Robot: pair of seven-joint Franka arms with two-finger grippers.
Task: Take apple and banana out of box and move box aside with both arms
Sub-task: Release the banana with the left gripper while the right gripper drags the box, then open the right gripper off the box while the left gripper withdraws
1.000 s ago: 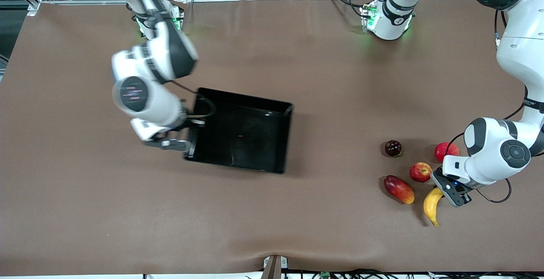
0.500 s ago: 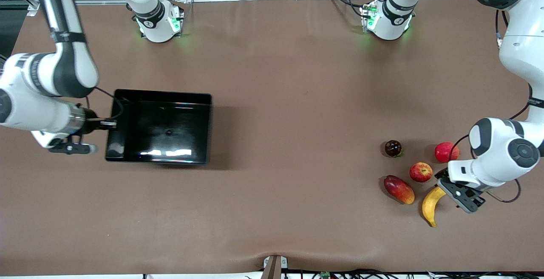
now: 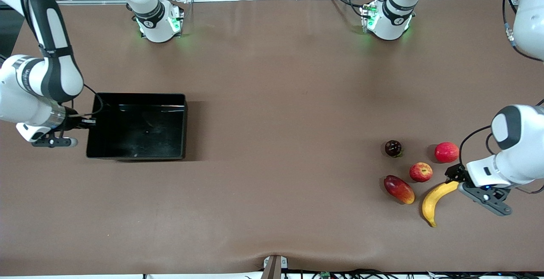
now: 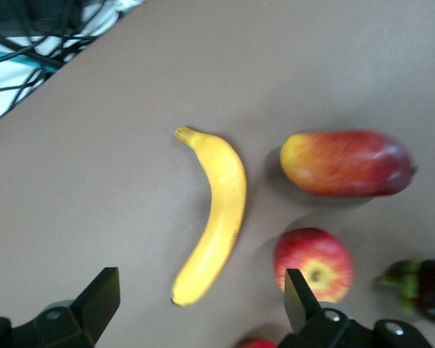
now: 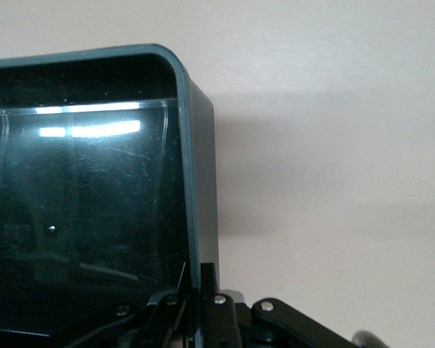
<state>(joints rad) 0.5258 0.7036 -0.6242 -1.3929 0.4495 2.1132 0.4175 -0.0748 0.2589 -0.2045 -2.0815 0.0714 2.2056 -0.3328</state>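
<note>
The black box (image 3: 136,127) lies toward the right arm's end of the table. My right gripper (image 3: 88,122) is shut on its end wall; the right wrist view shows the wall (image 5: 192,181) clamped between the fingers (image 5: 209,281). The yellow banana (image 3: 434,201) and the red-yellow apple (image 3: 420,172) lie toward the left arm's end. My left gripper (image 3: 454,177) is open and empty, high over the banana's end. In the left wrist view the banana (image 4: 219,210) and the apple (image 4: 313,262) lie just ahead of the open gripper (image 4: 200,304).
A red-orange mango (image 3: 398,189) lies beside the banana. A dark purple fruit (image 3: 393,148) and another round red fruit (image 3: 446,152) lie farther from the front camera than the apple. The brown table (image 3: 289,100) ends near the left arm's wrist.
My right gripper has moved the box from the table's middle toward the right arm's end. My left gripper has risen almost straight up from the banana, uncovering more of it.
</note>
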